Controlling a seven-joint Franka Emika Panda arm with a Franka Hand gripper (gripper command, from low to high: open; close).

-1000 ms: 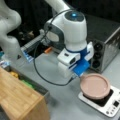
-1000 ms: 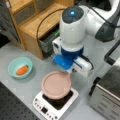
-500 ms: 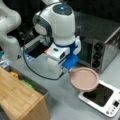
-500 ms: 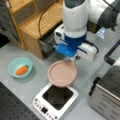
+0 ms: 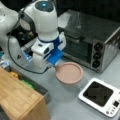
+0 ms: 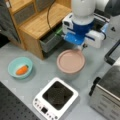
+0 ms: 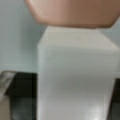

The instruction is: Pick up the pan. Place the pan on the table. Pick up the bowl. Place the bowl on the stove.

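The arm reached down from 12 o'clock in both front views, its white wrist upright and the blue-trimmed gripper (image 5: 53,65) pointing down at the pan's near edge. In a front view the gripper (image 6: 82,46) sat at 12 o'clock of the pan (image 6: 71,61), right at the rim where the stub handle would be. The wrist view showed the gripper's white finger (image 7: 75,75) filling the middle, running up to the pinkish-brown pan (image 7: 72,12) at 12 o'clock, so the jaws were clenched on the pan.

The pan (image 5: 69,72) was off the stove (image 5: 100,96); it lay at about 10 o'clock of the stove, apart from it, over the grey counter (image 5: 67,100). Whether it touched the counter could not be told. The stove's black cooking surface was bare in both front views; in a front view the stove (image 6: 56,98) lay at 6 o'clock of the pan.

The teal bowl (image 6: 20,67), with an orange piece inside, stood on the counter (image 6: 37,75) at 9 o'clock of the pan, well apart. A silver toaster oven (image 5: 92,42) stood at 1 o'clock of the pan, and a wooden box (image 5: 20,100) at 7 o'clock.
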